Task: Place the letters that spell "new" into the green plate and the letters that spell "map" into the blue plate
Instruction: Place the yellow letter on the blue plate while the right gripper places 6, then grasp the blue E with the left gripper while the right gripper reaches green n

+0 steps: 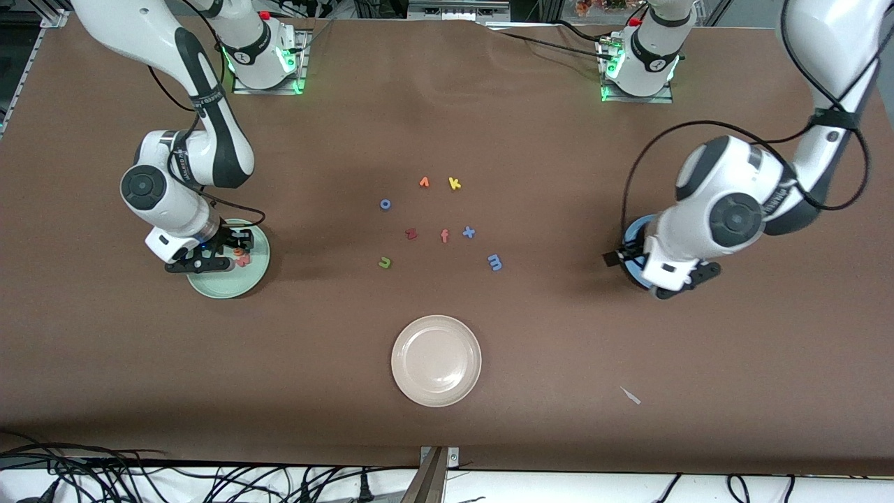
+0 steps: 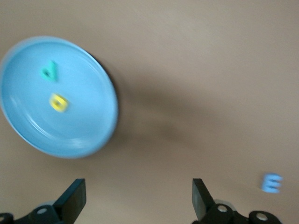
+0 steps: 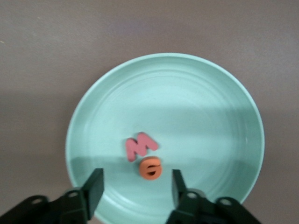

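Over the green plate point(image 3: 166, 93), two letters, w point(image 3: 141, 145) and e point(image 3: 150, 168), lie between the right gripper's point(image 3: 135, 186) parted jaws; the left gripper point(image 2: 139, 198), jaws wide, hangs beside the blue plate point(image 2: 88, 135) holding two letters, p point(image 2: 48, 71) and a point(image 2: 58, 102).

Mint-green plate point(image 3: 224, 116) holds a pinkish-red w point(image 3: 141, 146) and orange e point(image 3: 150, 168); blue plate point(image 2: 88, 130) holds a yellow a point(image 2: 59, 102), teal p point(image 2: 49, 71).

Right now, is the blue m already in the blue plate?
No, the blue m lies on the table, while the blue plate holds only the teal p and yellow a.
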